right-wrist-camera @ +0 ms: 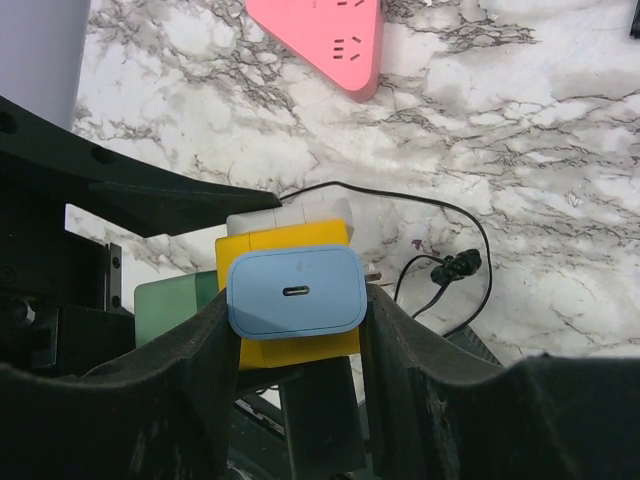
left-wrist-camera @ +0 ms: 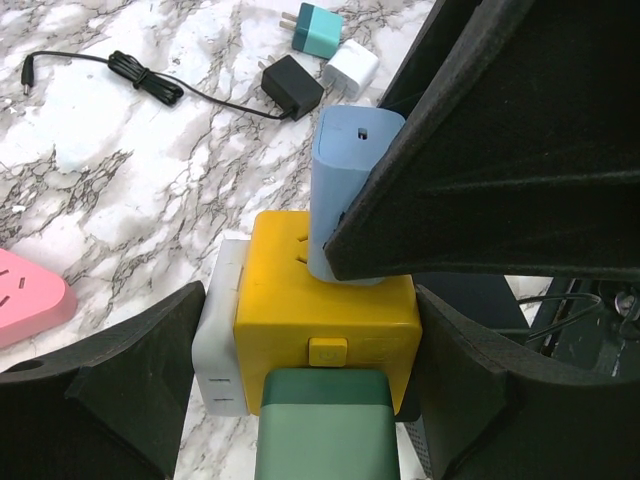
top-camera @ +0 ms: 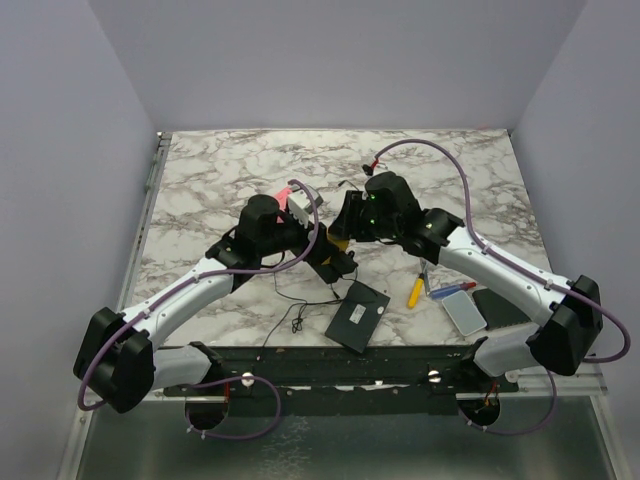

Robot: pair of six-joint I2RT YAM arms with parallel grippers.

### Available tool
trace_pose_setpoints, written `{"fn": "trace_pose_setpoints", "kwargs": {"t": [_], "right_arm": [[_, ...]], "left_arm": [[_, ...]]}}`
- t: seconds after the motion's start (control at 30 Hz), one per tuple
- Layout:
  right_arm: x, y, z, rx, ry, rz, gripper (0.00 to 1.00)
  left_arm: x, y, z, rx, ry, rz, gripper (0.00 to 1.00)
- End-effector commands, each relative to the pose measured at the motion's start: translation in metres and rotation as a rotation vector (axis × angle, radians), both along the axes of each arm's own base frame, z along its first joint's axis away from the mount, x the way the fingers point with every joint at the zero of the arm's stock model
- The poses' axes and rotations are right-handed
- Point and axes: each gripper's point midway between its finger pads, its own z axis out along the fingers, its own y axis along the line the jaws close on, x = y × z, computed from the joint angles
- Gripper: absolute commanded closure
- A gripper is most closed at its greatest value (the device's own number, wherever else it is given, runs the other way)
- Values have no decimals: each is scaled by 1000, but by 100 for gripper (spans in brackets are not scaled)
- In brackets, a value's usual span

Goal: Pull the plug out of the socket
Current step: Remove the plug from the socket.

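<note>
The socket is a yellow cube (left-wrist-camera: 325, 300) held well above the marble table (top-camera: 220, 170). Plugged into it are a light blue plug (left-wrist-camera: 345, 170) on top, a green plug (left-wrist-camera: 325, 425) on the near face and a white plug (left-wrist-camera: 220, 340) on its left. My left gripper (left-wrist-camera: 312, 335) clamps the cube across the white plug and the far side. My right gripper (right-wrist-camera: 295, 320) is shut on the blue plug (right-wrist-camera: 295, 292), a finger on each side. The blue plug still sits in the yellow cube (right-wrist-camera: 300, 345). From above, both grippers meet at the cube (top-camera: 338, 243).
A pink triangular power strip (right-wrist-camera: 325, 35) lies beyond the cube. A black charger (left-wrist-camera: 292, 85) with its cable, a teal plug (left-wrist-camera: 318, 28) and a white plug (left-wrist-camera: 350, 68) lie nearby. A black flat box (top-camera: 357, 315) and a yellow tool (top-camera: 415, 292) lie near the front edge.
</note>
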Motion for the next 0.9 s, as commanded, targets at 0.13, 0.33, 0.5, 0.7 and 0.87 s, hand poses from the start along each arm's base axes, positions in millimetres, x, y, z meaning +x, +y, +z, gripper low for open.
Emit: {"fn": "trace_pose_setpoints", "kwargs": {"t": [0.13, 0.33, 0.5, 0.7, 0.87], "right_arm": [[-4, 0, 25, 23, -7, 60, 100], [-8, 2, 24, 144, 42, 80, 100], [-10, -1, 21, 194, 69, 85, 100], [-11, -2, 20, 281, 104, 96, 100], [-9, -2, 20, 314, 121, 107, 100]], "left_arm": [[17, 25, -15, 118, -68, 129, 100], [17, 26, -16, 118, -75, 135, 100], [17, 25, -17, 119, -77, 136, 100], [17, 25, -16, 118, -81, 137, 100], [17, 25, -16, 119, -82, 137, 100]]}}
